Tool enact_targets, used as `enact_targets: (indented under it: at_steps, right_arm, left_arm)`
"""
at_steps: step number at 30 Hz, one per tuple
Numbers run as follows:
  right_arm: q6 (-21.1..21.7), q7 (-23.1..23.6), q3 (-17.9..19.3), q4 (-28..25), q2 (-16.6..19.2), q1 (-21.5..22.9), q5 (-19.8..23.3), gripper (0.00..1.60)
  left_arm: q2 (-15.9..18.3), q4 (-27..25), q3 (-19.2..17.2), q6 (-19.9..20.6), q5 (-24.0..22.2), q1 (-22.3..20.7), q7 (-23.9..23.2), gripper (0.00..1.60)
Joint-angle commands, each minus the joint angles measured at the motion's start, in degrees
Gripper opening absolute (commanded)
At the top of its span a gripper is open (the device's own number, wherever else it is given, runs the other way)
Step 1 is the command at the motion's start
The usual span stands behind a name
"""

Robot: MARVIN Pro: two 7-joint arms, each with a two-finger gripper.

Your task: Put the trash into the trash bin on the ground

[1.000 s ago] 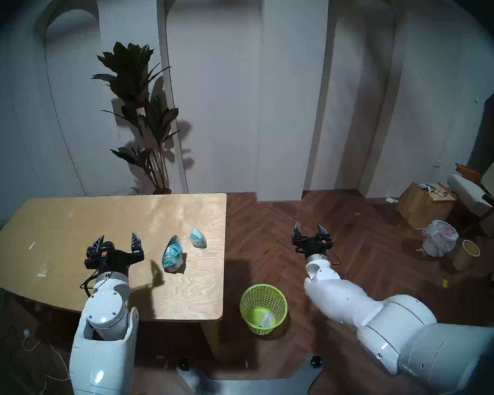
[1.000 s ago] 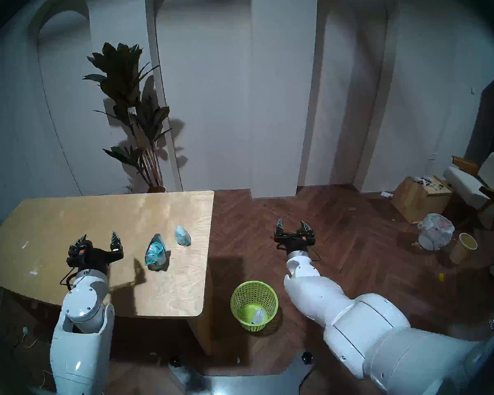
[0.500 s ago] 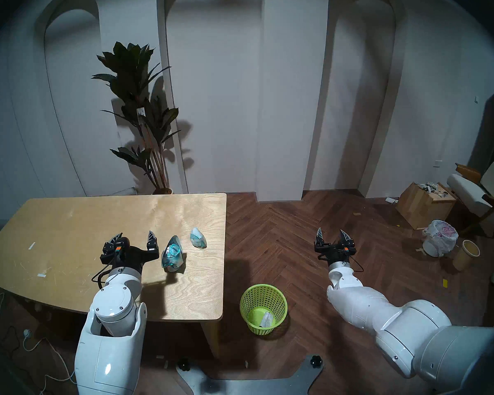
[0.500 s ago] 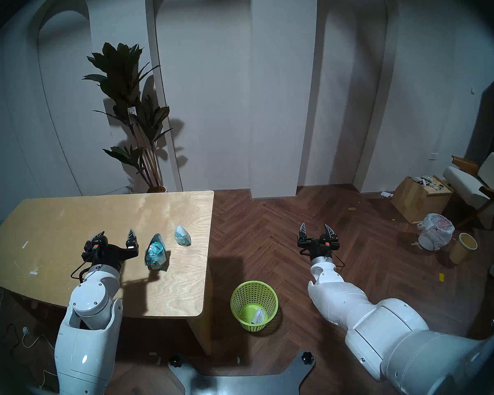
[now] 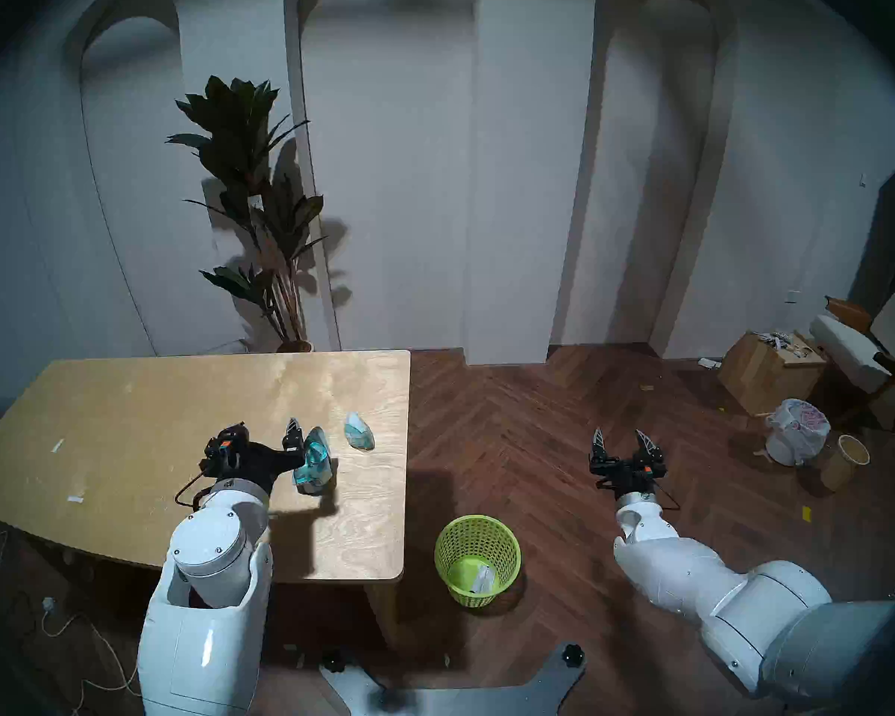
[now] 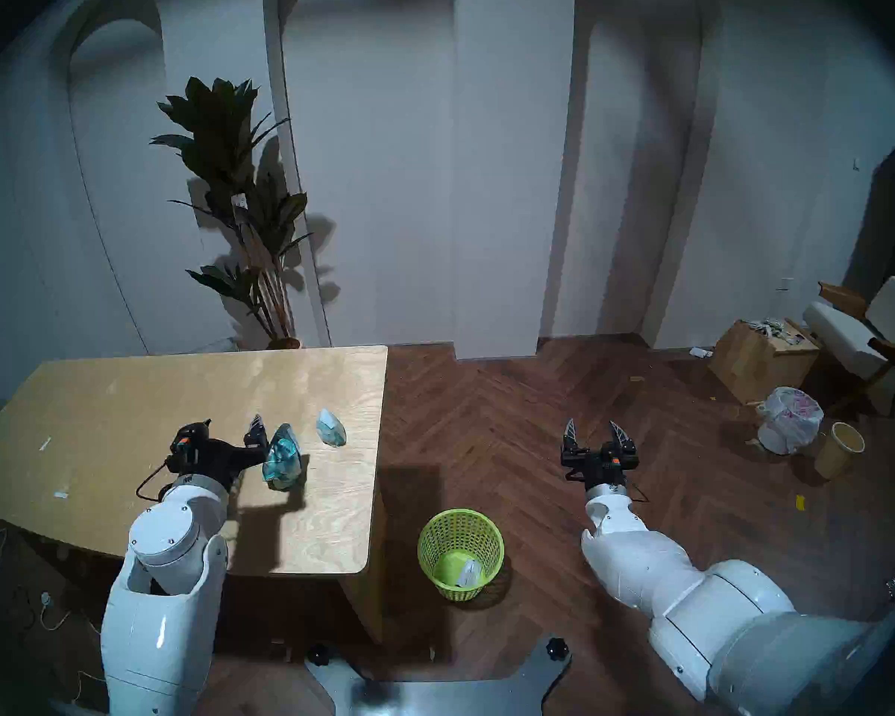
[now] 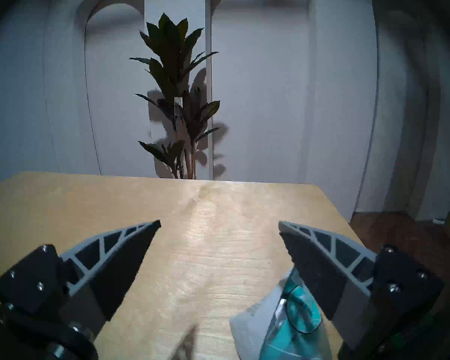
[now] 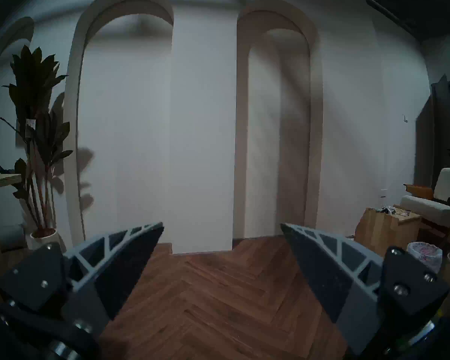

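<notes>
Beside bigger wrapper (image 5: pixel 312 462): left pincer (image 5: pixel 265 433), agape

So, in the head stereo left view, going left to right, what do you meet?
left gripper → smaller wrapper → lime-green bin → right gripper → wooden box → bagged white bucket → tan cardboard cylinder

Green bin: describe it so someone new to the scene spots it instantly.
Start at the light wooden table; off its near right corner, on the dark herringbone floor, stands the trash bin. It is a small round lime-green mesh basket with a white packet inside, unlike the bag-lined white bucket and tan cardboard cylinder far right.
</notes>
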Motion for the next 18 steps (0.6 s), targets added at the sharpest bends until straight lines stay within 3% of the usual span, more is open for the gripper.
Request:
enact_targets:
  at_steps: [1,18]
  right_arm:
    - [-2.05,0.37,0.41,-3.3,1.6,-1.23,0.12,1.6]
    - [-4.91,1.35,2.43,-11.86,5.29,-6.3,0.37,1.6]
  left_arm:
    - [-0.53,-2.79,0.24,1.6,-1.46,0.85,-0.92,1.6]
    - [-0.73,-3.4,1.04,6.96,-4.49,2.9,-3.03,1.6]
